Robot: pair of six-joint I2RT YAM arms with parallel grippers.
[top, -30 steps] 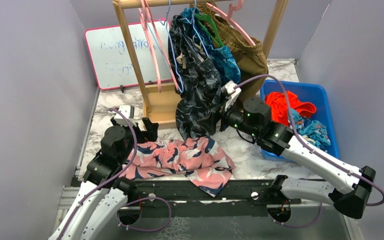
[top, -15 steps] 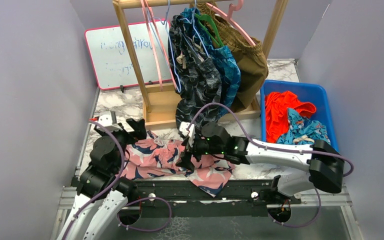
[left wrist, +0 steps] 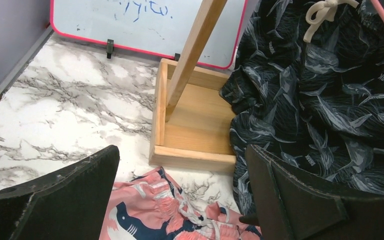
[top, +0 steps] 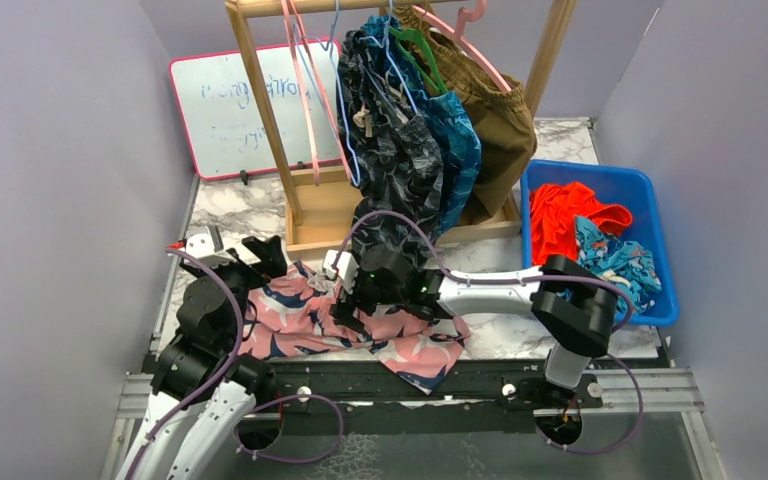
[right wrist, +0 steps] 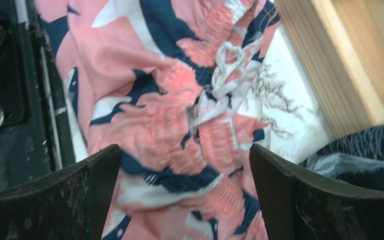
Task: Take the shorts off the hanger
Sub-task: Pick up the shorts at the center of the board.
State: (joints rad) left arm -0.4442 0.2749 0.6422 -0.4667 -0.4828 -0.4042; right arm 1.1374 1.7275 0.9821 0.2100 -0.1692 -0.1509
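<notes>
Pink-and-navy shorts (top: 400, 325) (left wrist: 150, 212) (right wrist: 170, 115) lie crumpled on the marble table near its front edge, off any hanger. Black patterned shorts (top: 392, 165) (left wrist: 325, 100), teal-blue shorts (top: 460, 140) and brown shorts (top: 500, 110) hang on hangers from the wooden rack (top: 260, 110). My right gripper (top: 345, 300) (right wrist: 182, 160) hovers open just above the pink shorts' waistband, holding nothing. At the left end of those shorts my left gripper (top: 258, 255) (left wrist: 182, 165) is open and empty, facing the rack's base.
A blue bin (top: 660, 215) at the right holds orange shorts (top: 565, 220) and blue printed shorts (top: 615, 260). Empty pink hangers (top: 305, 100) and a blue hanger (top: 345, 130) hang on the rack. A whiteboard (top: 225, 105) leans at the back left.
My right arm swung down and left from the hanging black shorts to above the pink shorts, its jaws widening. My left gripper drew back slightly toward the left.
</notes>
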